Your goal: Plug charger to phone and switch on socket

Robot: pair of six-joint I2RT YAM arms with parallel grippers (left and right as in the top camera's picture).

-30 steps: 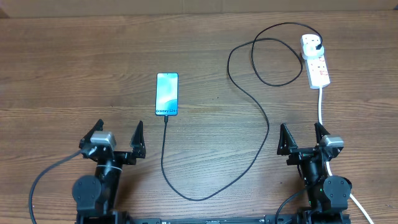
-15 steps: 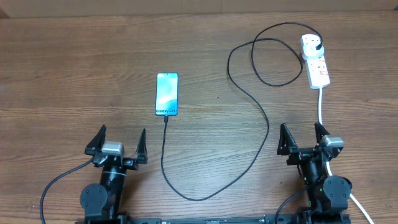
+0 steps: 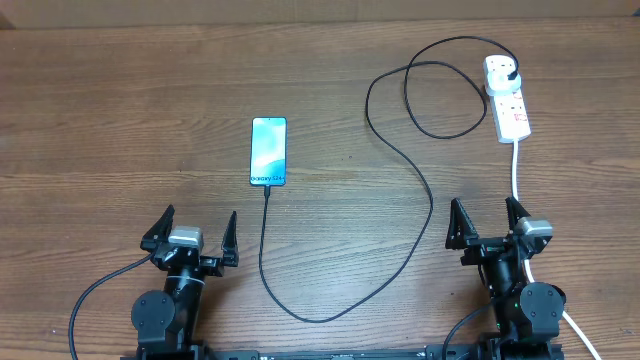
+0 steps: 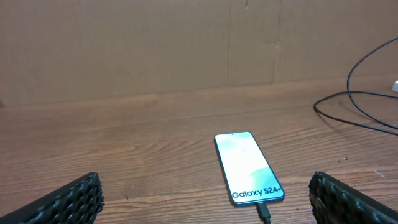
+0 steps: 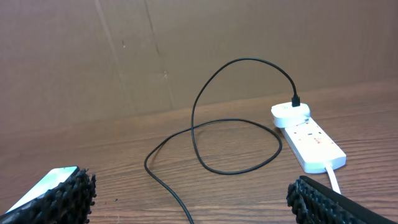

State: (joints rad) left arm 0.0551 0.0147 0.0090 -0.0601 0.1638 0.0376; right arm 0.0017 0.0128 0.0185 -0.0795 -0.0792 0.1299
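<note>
The phone lies flat mid-table, screen lit with "Galaxy S24+" text; it also shows in the left wrist view. The black charger cable has its connector tip in the phone's near end, loops across the table, and its black plug sits in the white socket strip, also seen in the right wrist view. My left gripper is open and empty, near the front edge, short of the phone. My right gripper is open and empty, in front of the strip.
The strip's thick white cord runs toward the front edge past my right gripper. A brown cardboard wall stands behind the wooden table.
My left gripper has shifted a little to the right and squared up toward the phone. The right arm, phone, cable and strip have not moved.
</note>
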